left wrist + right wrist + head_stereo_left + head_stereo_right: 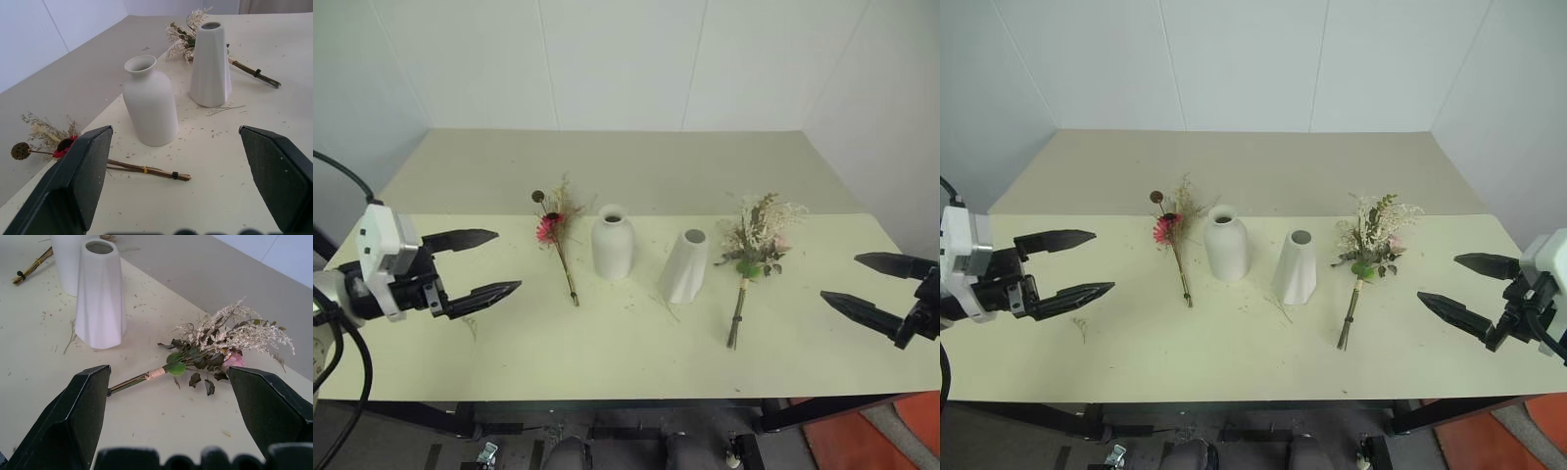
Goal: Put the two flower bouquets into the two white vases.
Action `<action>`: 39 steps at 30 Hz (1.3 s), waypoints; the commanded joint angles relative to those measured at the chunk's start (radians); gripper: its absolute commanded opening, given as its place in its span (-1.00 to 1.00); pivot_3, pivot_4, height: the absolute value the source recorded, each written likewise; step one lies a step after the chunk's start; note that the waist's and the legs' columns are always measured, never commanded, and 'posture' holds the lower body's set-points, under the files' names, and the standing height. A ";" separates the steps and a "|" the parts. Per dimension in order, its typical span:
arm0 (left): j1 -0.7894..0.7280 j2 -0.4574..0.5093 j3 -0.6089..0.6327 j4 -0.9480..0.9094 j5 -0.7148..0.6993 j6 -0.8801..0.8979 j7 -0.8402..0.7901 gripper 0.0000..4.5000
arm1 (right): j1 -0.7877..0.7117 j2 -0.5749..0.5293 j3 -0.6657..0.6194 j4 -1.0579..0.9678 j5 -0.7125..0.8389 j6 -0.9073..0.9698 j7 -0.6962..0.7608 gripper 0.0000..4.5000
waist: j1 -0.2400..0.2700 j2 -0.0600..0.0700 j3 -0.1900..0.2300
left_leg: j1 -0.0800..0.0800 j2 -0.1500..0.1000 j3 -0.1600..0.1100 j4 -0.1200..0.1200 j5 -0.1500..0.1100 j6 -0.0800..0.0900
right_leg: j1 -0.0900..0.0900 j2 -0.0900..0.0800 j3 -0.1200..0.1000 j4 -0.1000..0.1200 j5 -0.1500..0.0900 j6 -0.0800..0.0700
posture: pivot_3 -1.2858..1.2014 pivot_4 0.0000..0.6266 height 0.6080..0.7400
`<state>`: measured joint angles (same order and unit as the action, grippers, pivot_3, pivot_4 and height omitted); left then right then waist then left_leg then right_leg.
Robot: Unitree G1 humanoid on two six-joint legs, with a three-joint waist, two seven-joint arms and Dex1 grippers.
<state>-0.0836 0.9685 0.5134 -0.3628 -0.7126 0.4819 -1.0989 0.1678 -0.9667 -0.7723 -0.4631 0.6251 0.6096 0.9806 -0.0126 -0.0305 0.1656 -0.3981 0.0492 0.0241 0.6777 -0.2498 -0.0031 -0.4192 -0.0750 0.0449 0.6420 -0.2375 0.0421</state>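
Currently, no part of the task is done: both bouquets lie flat on the tabletop (431, 338) and both vases stand empty, so the step in hand is the approach before the first pick. The left tool (480, 262) hangs with its fingers spread wide and holds nothing; the right tool (876, 284) is likewise wide and empty. Ahead of the left tool, toward the middle, lies the thin bouquet (556, 235), its stems pointing to the near edge; just beyond it stands the bottle vase (612, 243). Ahead of the right tool lies the full bouquet (752, 250), stems also toward the near edge, with the cone vase (685, 266) just past it. The two vases stand side by side between the bouquets, apart from both. The next move probably calls for each tool to descend over the bound stem section of its nearer bouquet, straddle the stems and close. The stems lie against the tabletop, so the lower finger must get under or beside them without scattering the dry heads.
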 commanded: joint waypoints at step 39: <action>-0.957 -0.465 -0.734 0.660 0.438 0.922 0.842 1.00 | -0.248 -0.085 0.121 0.038 0.015 -0.069 0.054 0.98 | -0.003 -0.001 0.001 | -0.002 -0.003 -0.003 0.002 0.000 0.000 | -0.001 0.000 0.000 0.002 0.001 0.002 | 0.03 -0.52 1.00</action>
<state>-1.0094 0.5154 -0.2346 0.2594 -0.3088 1.4218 -0.2750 -0.0685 -1.0482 -0.6091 -0.3916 0.6142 0.5518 1.0363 -0.0152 -0.0319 0.1664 -0.4000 0.0464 0.0211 0.6794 -0.2497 -0.0030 -0.4198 -0.0752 0.0449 0.6436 -0.2366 0.0436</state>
